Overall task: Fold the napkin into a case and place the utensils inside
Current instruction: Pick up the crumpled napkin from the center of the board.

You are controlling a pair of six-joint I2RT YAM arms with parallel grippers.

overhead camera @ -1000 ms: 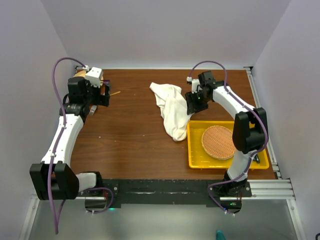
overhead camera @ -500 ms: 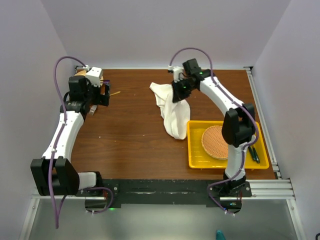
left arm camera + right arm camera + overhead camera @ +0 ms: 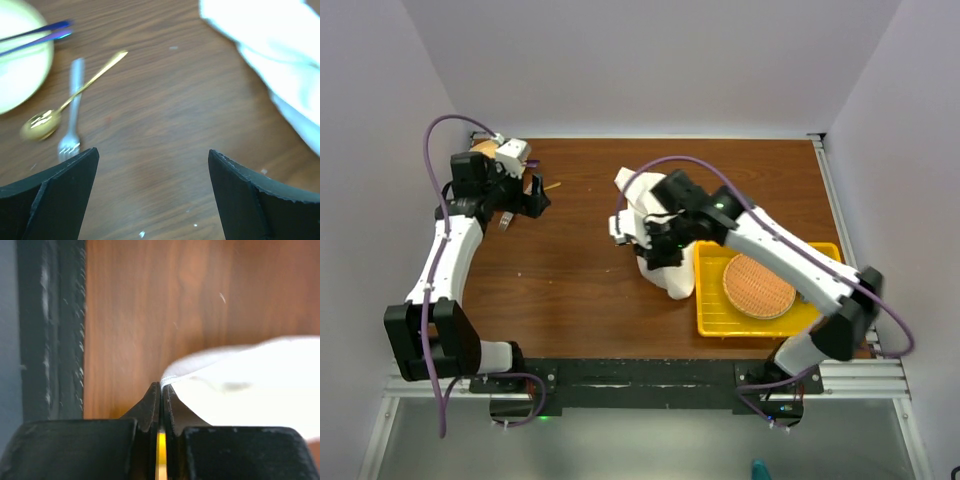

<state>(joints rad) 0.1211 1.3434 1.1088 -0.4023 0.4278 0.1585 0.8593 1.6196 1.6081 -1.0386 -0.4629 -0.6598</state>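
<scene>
Though crumpled, napkin (image 3: 672, 280) lengthwise far-to-near.

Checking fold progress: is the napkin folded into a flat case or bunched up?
Bunched up. The napkin lies in a rumpled heap, one edge pinched by the shut right gripper; no neat rectangle shows.

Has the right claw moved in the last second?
Yes: the right gripper swung leftward and nearer, pinching the napkin left of the yellow tray's far corner.
</scene>
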